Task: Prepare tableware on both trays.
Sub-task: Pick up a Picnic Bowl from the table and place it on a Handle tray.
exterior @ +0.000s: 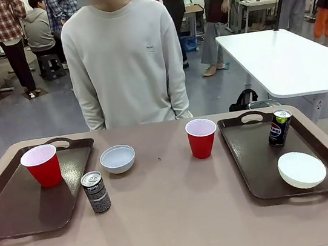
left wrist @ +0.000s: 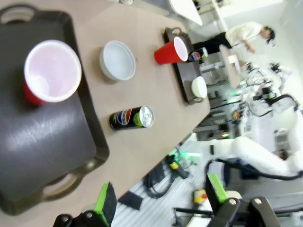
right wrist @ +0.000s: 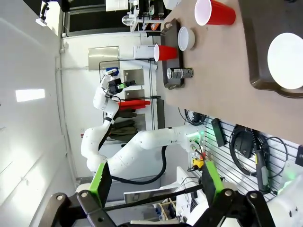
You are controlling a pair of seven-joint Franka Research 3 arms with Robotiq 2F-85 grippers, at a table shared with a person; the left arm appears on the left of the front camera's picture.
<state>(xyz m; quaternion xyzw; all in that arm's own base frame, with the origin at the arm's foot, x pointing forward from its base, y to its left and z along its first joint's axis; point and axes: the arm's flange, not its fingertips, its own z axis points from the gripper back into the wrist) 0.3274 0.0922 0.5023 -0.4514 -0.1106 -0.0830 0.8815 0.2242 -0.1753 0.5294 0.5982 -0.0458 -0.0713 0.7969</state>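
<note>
While my left tool (left wrist: 161, 196) and right tool (right wrist: 156, 179) hang released, I see a red plastic cup (exterior: 41, 164) on the left dark brown tray (exterior: 17, 211), and a slim dark can (exterior: 279, 127) and round white bowl (exterior: 301, 169) on the right tray (exterior: 251, 159).

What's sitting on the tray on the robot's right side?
The right tray holds a dark soda can near its far end and a white bowl nearer the robot. The red cup stands beside it, on the table. Anything under the bowl is covered.
</note>
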